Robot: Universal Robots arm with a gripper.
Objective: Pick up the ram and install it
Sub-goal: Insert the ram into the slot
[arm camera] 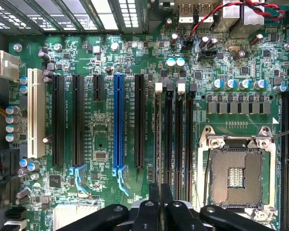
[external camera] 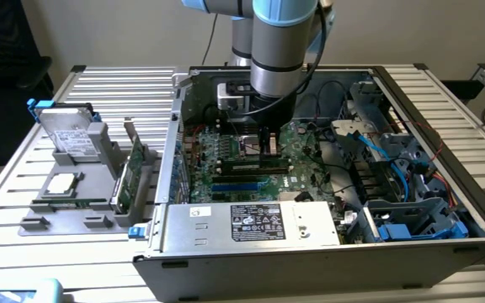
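Observation:
The ram shows edge-on as a thin stick standing in the memory slot nearest the expansion slots on the green motherboard. My gripper sits over one end of it, its two black fingers close together on either side of the stick's top edge. In the exterior view the gripper reaches straight down into the open computer case, just above the row of memory slots.
The empty processor socket lies beside the memory slots. Blue and black cables run along the case's right side, and the power supply fills its front. Left of the case, a grey tray holds a hard drive, a silver chip, a bracketed card and a thin green stick.

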